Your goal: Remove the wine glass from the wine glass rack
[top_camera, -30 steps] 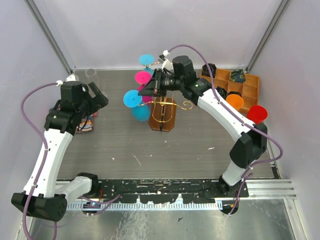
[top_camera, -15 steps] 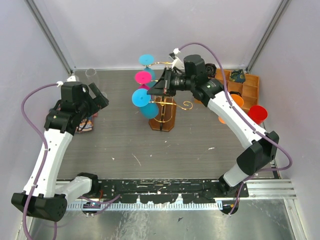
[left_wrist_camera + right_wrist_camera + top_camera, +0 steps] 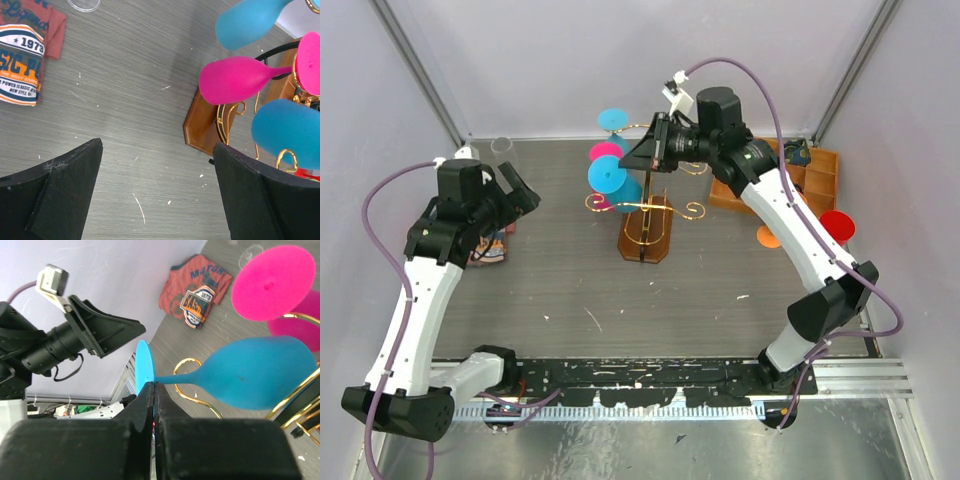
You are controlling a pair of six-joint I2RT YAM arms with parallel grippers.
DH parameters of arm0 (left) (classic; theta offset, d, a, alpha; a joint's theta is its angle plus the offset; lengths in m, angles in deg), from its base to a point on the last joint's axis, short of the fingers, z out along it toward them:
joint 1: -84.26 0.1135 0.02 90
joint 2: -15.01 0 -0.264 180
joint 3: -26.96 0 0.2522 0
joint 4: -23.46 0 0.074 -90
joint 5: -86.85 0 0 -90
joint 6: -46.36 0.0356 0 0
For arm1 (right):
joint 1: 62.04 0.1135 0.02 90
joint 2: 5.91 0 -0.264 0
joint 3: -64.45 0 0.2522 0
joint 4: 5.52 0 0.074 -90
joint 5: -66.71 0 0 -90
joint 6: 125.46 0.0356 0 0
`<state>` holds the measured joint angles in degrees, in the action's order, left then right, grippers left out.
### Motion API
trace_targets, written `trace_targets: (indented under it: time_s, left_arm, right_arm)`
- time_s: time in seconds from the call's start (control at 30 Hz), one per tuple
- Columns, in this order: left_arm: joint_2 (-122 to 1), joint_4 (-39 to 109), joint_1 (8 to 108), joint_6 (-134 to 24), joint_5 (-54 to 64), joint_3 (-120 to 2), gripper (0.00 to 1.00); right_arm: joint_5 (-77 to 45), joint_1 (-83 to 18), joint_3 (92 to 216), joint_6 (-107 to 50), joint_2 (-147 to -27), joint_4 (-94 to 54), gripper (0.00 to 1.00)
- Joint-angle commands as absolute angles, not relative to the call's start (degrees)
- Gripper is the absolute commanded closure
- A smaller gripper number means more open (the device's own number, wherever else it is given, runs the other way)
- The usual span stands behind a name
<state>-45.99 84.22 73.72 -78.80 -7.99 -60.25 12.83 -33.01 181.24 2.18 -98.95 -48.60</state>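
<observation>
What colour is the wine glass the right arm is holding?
Bright blue; the wine glass in the right gripper shows best in the right wrist view.

Fixed overhead view from behind; both close wrist views sharing the wine glass rack [image 3: 660,245]

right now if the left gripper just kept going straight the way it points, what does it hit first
Probably the bare table: the open left gripper aims down between the shirt and the wine glass rack, though depth is unclear.
</observation>
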Motion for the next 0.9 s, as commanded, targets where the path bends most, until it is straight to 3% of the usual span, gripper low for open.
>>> trace_targets:
  time_s: [0.0,0.23,0.6,0.87]
  left_arm:
    - [-45.8,82.7,73.7,-77.7,-3.5,-62.8,0.02]
    - [-45.2,81.8,73.9,-78.0,-2.3,-66.1,0.01]
    - [-50.8,85.3,77.7,-68.3,4.4,-82.6,0.01]
    - [-54.6,88.0,79.0,-68.5,14.7,-89.8,0.01]
  right_arm:
    - [14.2,-32.9,187.7,0.6,-96.8,-48.3,0.99]
    - [11.0,-28.8,193.0,-11.3,-93.0,-52.6,0.99]
    - [-14.7,-0.9,189.4,-51.0,-89.8,-54.0,0.99]
    - [-23.9,7.1,185.0,-67.1,-88.7,-54.8,0.99]
